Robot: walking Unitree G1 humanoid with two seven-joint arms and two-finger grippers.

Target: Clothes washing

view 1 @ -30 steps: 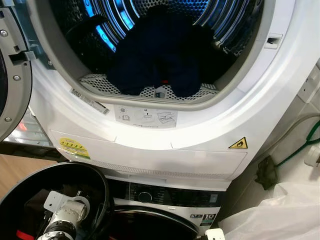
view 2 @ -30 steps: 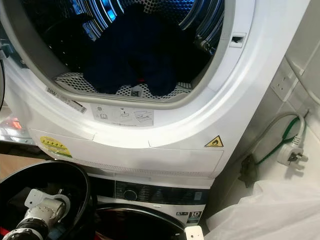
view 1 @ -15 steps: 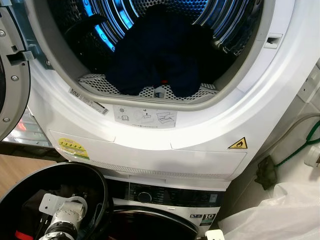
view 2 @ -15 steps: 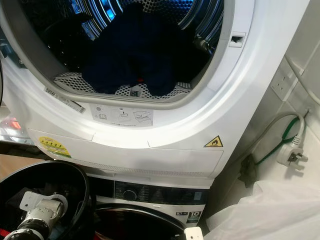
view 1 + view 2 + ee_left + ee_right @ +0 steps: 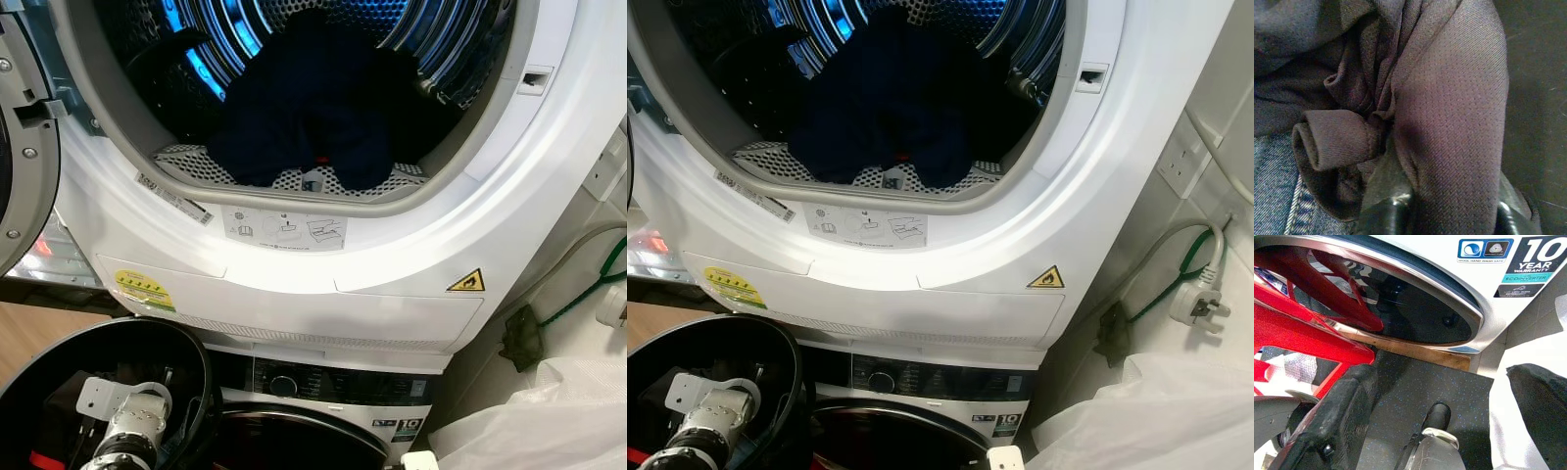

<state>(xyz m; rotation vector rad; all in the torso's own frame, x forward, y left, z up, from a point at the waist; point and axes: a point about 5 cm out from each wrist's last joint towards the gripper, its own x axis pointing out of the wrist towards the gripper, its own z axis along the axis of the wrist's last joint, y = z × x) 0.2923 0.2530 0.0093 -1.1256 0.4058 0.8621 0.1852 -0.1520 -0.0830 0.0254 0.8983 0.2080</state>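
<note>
So the dryer (image 5: 294, 264) is sitting stacked on top of the washer (image 5: 333, 387), door (image 5: 24, 147) swung open off to the robot's left. A dark navy garment (image 5: 313, 108) is lying heaped in the drum, right up against the front lip with the perforated lint filter (image 5: 294, 178) peeking out underneath it. Blue light is glowing off the drum ribs behind.

Down low on the left, the left arm (image 5: 122, 441) is reaching into a round black basket (image 5: 201, 362) that's sitting hard against the washer front. In the left wrist view the left gripper (image 5: 1449, 218) is clamping its fingers (image 5: 1383, 220) around a fold of dark brownish-purple cloth (image 5: 1454, 122), with a bit of blue denim (image 5: 1273, 186) bunched beside it.

The right gripper (image 5: 1444, 396) is hanging down by the floor with its fingers (image 5: 1342, 416) spread wide apart, nothing between them. Its camera is looking at the washer's glass door (image 5: 1415, 308), the dark speckled floor mat (image 5: 1415, 396) and some red frame (image 5: 1298, 328) reflecting or standing nearby, can't tell which.

Off to the right there's a white plastic bag (image 5: 1146, 411) crowding the corner, plus a white plug (image 5: 1193, 302) with a green cable (image 5: 1176, 279) dangling along the wall, close beside the machines.
</note>
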